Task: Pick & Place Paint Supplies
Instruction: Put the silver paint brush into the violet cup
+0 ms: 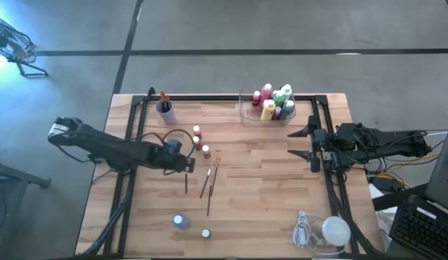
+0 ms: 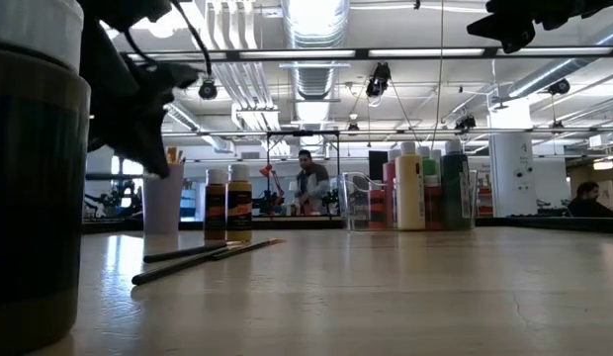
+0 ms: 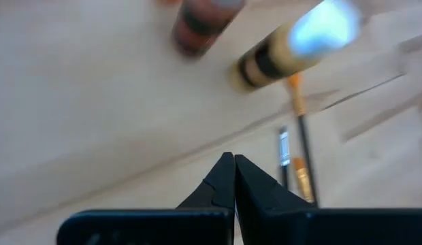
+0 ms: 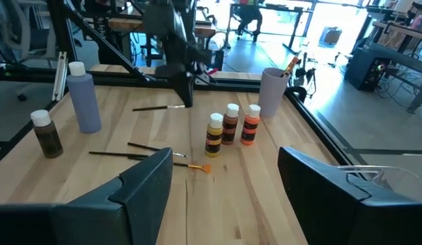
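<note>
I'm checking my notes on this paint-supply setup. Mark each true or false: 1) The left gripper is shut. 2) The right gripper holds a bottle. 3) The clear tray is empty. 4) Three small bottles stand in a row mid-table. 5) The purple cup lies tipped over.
1) True: the left gripper is shut, holding nothing.
2) False: the right gripper is open and empty.
3) False: the clear tray holds several bottles.
4) True: three small bottles.
5) False: the purple cup stands upright.
</note>
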